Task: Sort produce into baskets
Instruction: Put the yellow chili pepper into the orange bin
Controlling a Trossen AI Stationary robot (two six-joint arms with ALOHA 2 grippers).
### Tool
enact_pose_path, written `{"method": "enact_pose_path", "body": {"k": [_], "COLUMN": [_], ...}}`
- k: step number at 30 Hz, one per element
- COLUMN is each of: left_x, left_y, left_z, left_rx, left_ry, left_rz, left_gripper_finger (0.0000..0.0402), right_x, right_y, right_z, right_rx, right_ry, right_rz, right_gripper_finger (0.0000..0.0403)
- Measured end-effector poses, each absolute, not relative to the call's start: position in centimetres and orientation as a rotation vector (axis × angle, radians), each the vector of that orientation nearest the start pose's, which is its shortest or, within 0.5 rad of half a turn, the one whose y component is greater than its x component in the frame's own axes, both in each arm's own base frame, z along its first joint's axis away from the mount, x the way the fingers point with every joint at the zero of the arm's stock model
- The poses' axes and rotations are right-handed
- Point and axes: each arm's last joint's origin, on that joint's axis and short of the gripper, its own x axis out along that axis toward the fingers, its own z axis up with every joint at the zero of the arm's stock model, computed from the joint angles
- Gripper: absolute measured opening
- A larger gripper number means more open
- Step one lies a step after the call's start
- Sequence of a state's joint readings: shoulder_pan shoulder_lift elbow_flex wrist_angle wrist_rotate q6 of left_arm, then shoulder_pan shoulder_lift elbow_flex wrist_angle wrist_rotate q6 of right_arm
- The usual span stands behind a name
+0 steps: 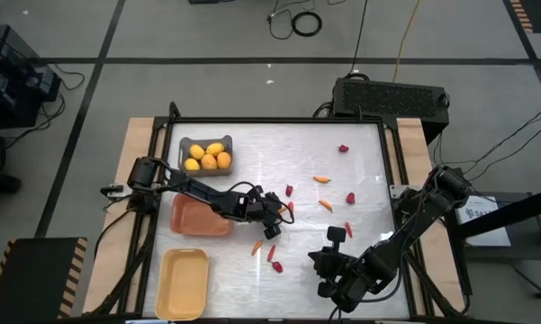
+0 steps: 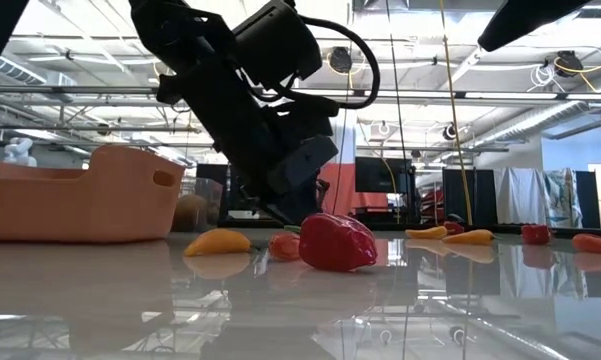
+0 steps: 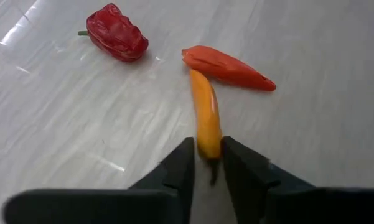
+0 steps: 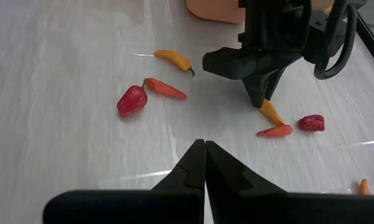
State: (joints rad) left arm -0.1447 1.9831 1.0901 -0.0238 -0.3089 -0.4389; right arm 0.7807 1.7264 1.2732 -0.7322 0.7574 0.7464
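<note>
Left fingers: we are seeing the left gripper (image 3: 206,163) pinching the stem end of a thin yellow-orange pepper (image 3: 205,118), one finger (image 3: 177,168) pressed to each side of it.
Held piece: the yellow-orange pepper is lying flat on the white table (image 1: 360,270), its far tip just beside an orange-red pepper (image 3: 229,67).
Nearest neighbours: a wrinkled red pepper (image 3: 116,32) is sitting near the orange-red pepper, apart from it.
Same spot from the right wrist: we are seeing the left gripper (image 4: 259,99) coming down on the yellow-orange pepper (image 4: 272,113), with the orange-red pepper (image 4: 274,130) and red pepper (image 4: 311,122) beside it.
Right fingers: the right gripper (image 4: 204,163) is pressed fully closed with nothing between its fingers, hovering well apart from the held pepper, at the table's near edge.
Other loose pieces: beyond the held pepper we are finding another yellow pepper (image 4: 173,59), another orange one (image 4: 165,88) and a red one (image 4: 132,101) grouped together.
Baskets: the orange bin (image 1: 198,216) is standing just beside the left arm; the grey bin (image 1: 182,144) beyond it is holding five yellow fruits (image 1: 208,157); the pale yellow bin (image 1: 182,283) is sitting nearer the table's front.
In the way: from table height, the red pepper (image 2: 337,241) is partly hiding the left gripper (image 2: 285,215).
</note>
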Motion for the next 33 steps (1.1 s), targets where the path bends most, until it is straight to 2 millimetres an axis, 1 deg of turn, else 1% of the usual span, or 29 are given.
{"method": "enact_pose_path", "body": {"k": [4, 7, 12, 15, 17, 20, 22, 25, 30, 33], "left_x": [38.1, 37.7, 36.8, 35.3, 33.8, 31.4, 29.4, 26.8, 22.7, 21.5], "left_y": [-4.7, -4.6, -4.5, -4.5, -4.7, -5.2, -5.6, -6.3, -7.1, -7.7], "left_z": [11.8, 12.9, 17.1, 19.5, 21.1, 22.9, 23.8, 25.3, 26.7, 26.8], "left_rx": [-0.199, -0.183, -0.197, -0.201, -0.202, -0.221, -0.236, -0.225, -0.225, -0.223], "left_ry": [0.84, 0.844, 0.78, 0.797, 0.837, 0.935, 1.011, 1.058, 1.15, 1.187], "left_rz": [0.337, 0.318, 0.303, 0.28, 0.255, 0.222, 0.239, 0.293, 0.395, 0.435], "left_gripper_finger": [0.0036, 0.002, 0.0018, 0.002, 0.002, 0.002, 0.002, 0.002, 0.002, 0.0021], "right_x": [25.6, 25.6, 25.6, 25.6, 25.6, 25.6, 25.6, 25.6, 25.6, 25.7], "right_y": [22.6, 22.6, 22.6, 22.6, 22.6, 22.6, 22.6, 22.6, 22.7, 22.7], "right_z": [22.9, 22.9, 22.9, 22.9, 22.9, 22.9, 22.9, 22.9, 22.9, 22.9], "right_rx": [-0.122, -0.122, -0.124, -0.124, -0.123, -0.119, -0.114, -0.098, -0.088, -0.085], "right_ry": [0.777, 0.777, 0.779, 0.779, 0.78, 0.782, 0.781, 0.779, 0.774, 0.772], "right_rz": [-0.283, -0.283, -0.284, -0.283, -0.283, -0.279, -0.279, -0.285, -0.286, -0.284], "right_gripper_finger": [0.0, 0.0, 0.0, 0.0, 0.0, 0.0, 0.0, 0.0, 0.0, 0.0]}}
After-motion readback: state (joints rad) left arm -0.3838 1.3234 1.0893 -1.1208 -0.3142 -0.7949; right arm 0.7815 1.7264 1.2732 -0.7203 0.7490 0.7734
